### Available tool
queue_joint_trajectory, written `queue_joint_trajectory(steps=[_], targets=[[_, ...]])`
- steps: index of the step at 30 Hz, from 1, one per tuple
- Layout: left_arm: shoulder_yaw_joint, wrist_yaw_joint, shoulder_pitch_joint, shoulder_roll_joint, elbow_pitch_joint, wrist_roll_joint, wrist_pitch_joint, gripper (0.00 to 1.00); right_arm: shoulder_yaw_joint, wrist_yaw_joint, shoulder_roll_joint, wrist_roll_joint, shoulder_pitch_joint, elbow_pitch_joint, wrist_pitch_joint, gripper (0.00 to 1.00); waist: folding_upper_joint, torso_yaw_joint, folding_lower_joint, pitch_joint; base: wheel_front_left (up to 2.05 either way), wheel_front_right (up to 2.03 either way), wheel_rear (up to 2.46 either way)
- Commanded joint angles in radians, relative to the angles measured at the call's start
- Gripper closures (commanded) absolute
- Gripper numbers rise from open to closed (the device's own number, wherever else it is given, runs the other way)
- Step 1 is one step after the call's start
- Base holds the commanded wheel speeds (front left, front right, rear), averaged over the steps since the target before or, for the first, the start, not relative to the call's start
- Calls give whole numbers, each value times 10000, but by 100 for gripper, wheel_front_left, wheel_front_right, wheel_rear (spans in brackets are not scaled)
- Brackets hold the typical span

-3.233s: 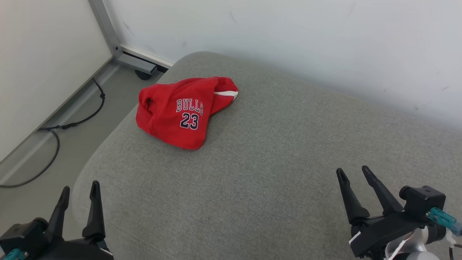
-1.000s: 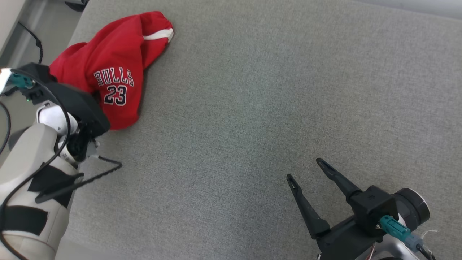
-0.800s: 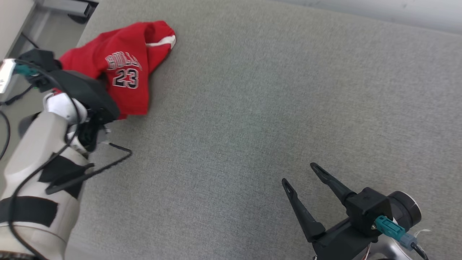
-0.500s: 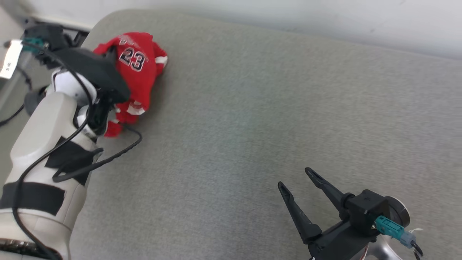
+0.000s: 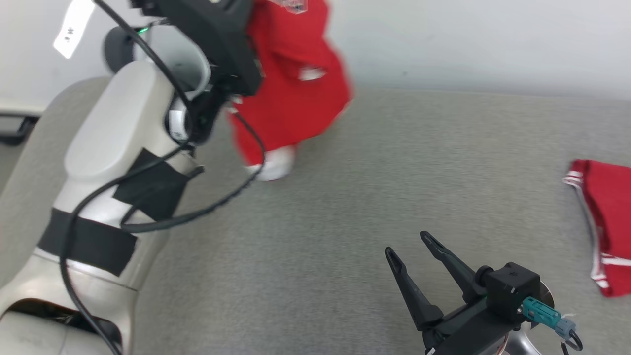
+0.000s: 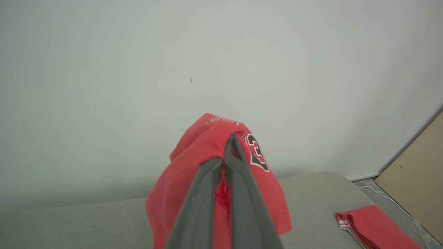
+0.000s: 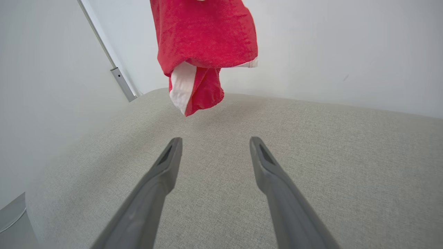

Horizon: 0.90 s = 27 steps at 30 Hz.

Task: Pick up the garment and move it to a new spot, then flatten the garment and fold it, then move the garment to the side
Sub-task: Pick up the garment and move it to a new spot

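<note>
Support: a grey fabric-covered padded surface [image 5: 355,212], rounded at one far corner, standing against a white wall. One item lies directly on it: a folded red cloth with white stripes [image 5: 609,222], flat, toward the surface's right end.

Garment [image 5: 291,88] hangs over cushion [image 5: 345,197] left (in left pincer [image 6: 231,145]), folded cloth [image 5: 609,217] lies right

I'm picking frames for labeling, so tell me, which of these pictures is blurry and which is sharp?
Head view: the hanging red garment is smeared by motion blur, while the right pincer is crisp. Left wrist view: the left pincer looks soft, close to the lens. Right wrist view: the garment's weave is sharp.
</note>
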Motion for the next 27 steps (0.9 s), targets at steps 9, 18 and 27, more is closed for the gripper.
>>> queue_joint_trajectory(steps=[9,18,27], targets=[[-972,192,505,-265,-1502,-395,451,100,-159,-8,-15,159,-227,179,-277,0,0,-1392,1,-273,0,0,0],[-2031,845,1838,-271,-1988,-670,831,100,-203,-8,-15,195,-513,284,-433,0,0,-1434,1,105,0,0,0],[-3605,486,3183,-267,-2787,-2372,307,0,-88,-8,-15,101,-694,387,-357,0,0,-1315,1,29,0,0,0]])
